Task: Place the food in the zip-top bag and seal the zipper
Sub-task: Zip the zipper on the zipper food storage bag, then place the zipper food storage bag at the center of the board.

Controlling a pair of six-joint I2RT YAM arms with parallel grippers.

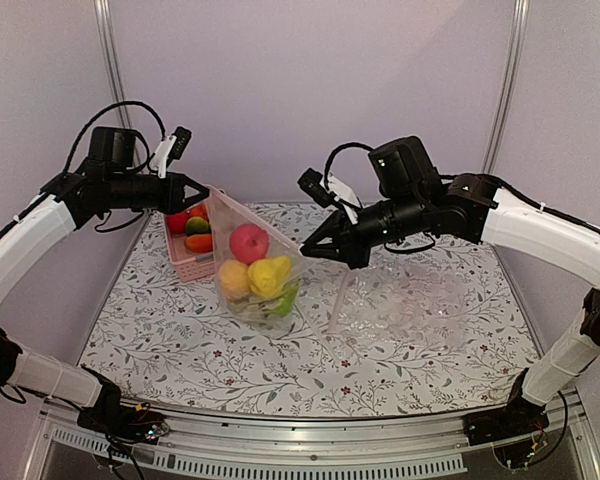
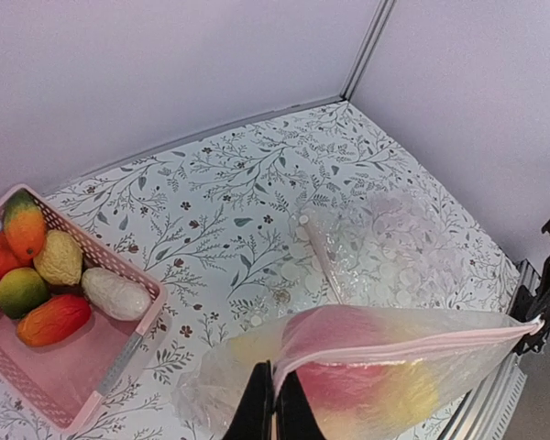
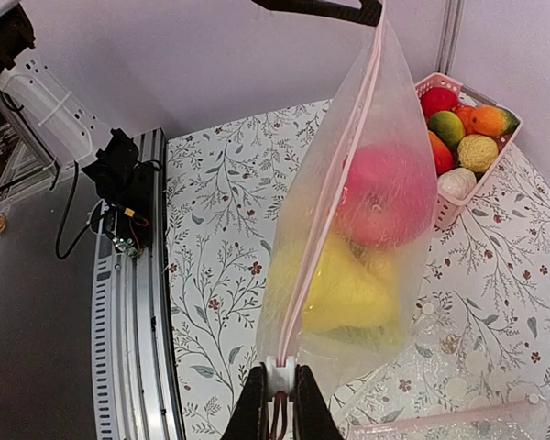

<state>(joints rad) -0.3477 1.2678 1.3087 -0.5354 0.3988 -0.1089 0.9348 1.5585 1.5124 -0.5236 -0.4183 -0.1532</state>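
Pincers on both arms are clamped shut. The left gripper (image 1: 204, 190) (image 2: 275, 408) pinches the far-left end of the pale pink zip strip (image 1: 255, 216) (image 2: 412, 337) (image 3: 335, 174), and the right gripper (image 1: 306, 248) (image 3: 280, 403) pinches its near-right end, so the strip runs taut and straight between them, above the table. I cannot tell whether it is pressed closed along its whole length.

Below the strip hangs the smooth clear plastic zip-top bag (image 1: 242, 300) (image 2: 458, 362) (image 3: 385, 101), holding a red toy apple (image 1: 248, 242) (image 3: 385, 197), yellow toy fruits (image 1: 268, 275) (image 3: 348, 293) and a green piece (image 1: 286, 300).

Far left of the bag, the pink slatted plastic basket (image 1: 190, 266) (image 2: 119, 357) (image 3: 445, 215) holds more toy fruits (image 1: 196, 226) (image 2: 60, 259) (image 3: 477, 151). To the right, a crinkled clear bag (image 1: 410, 300) (image 2: 385, 243) lies flat on the leaf-print tablecloth (image 1: 170, 340).
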